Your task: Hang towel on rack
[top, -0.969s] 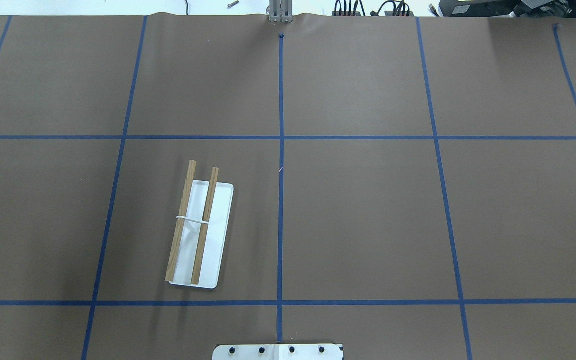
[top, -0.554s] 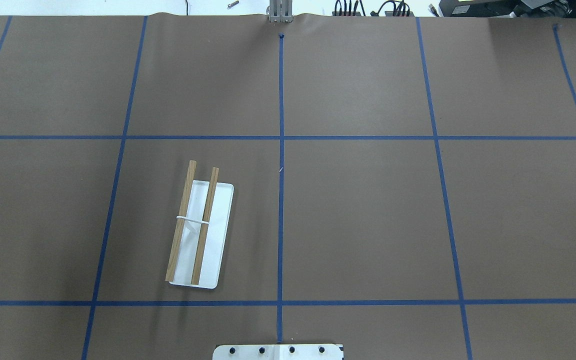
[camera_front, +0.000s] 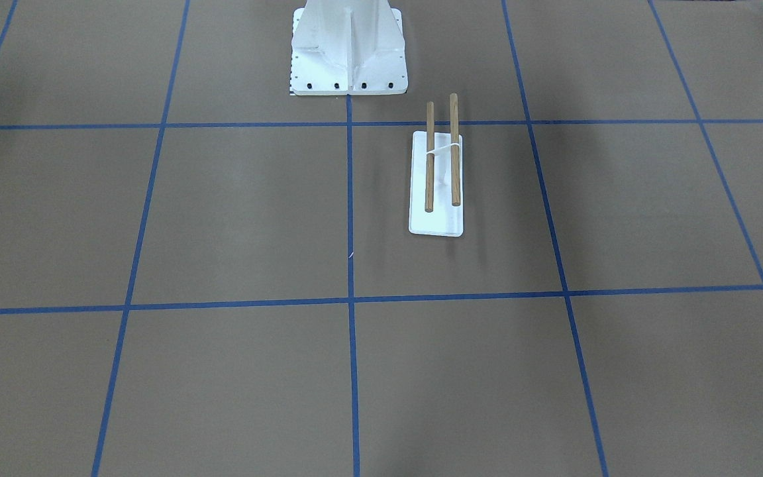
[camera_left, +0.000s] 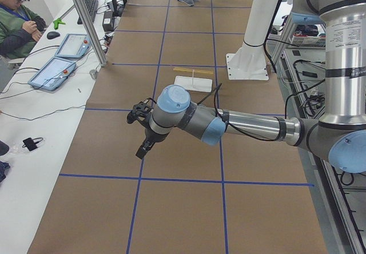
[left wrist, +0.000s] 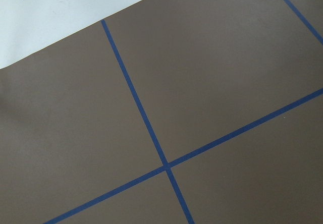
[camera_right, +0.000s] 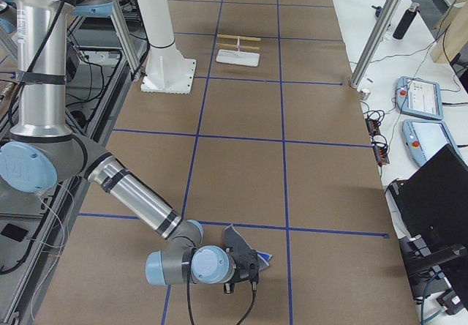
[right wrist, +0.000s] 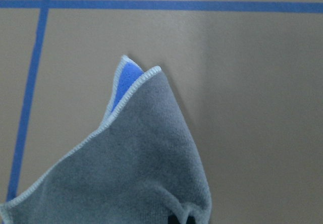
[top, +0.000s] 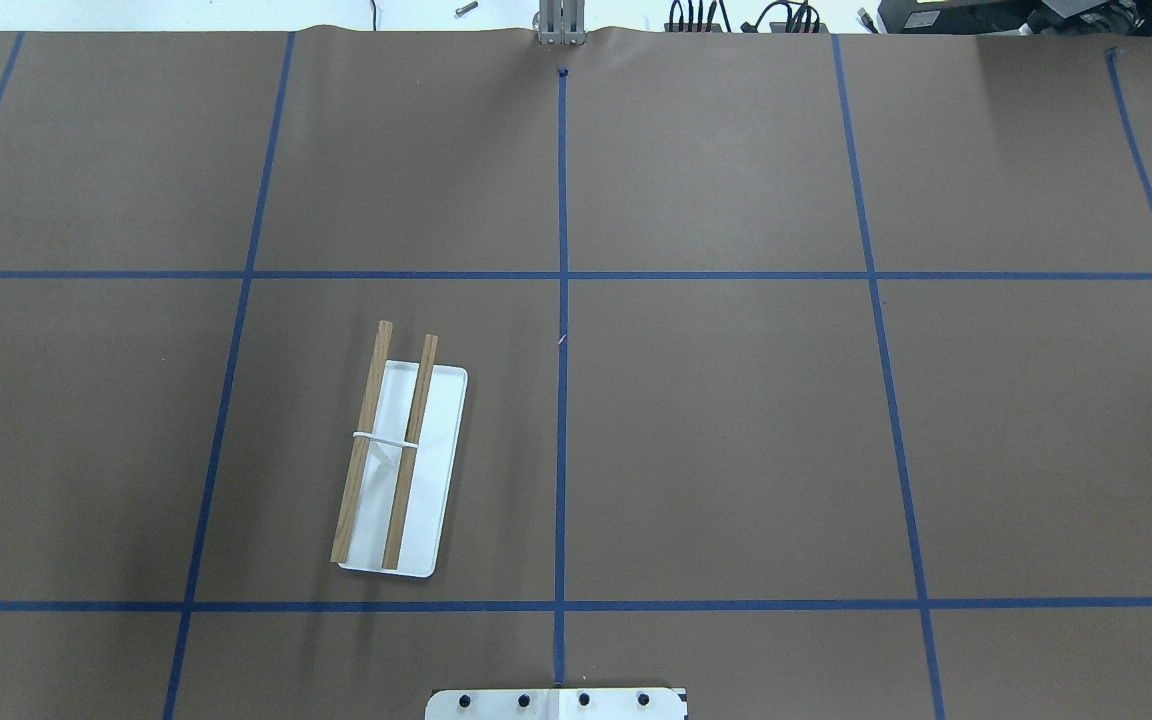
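The rack (top: 398, 470) has a white base and two brown dowels. It stands left of centre in the overhead view, and also shows in the front view (camera_front: 436, 179). The dark grey towel (right wrist: 141, 168) with light edging and a blue underside fills the lower right wrist view, bunched up at my right gripper (right wrist: 180, 219), which looks shut on it. In the right side view the towel (camera_right: 245, 252) rises in a peak at the near arm's gripper (camera_right: 248, 265), far from the rack (camera_right: 238, 50). My left gripper (camera_left: 143, 148) hangs over bare table; I cannot tell whether it is open or shut.
The white metal pedestal (camera_front: 348, 46) stands at the robot's edge of the table, near the rack. Blue tape lines grid the brown table. A side bench holds tablets (camera_left: 54, 71), and an operator (camera_left: 17, 14) sits there.
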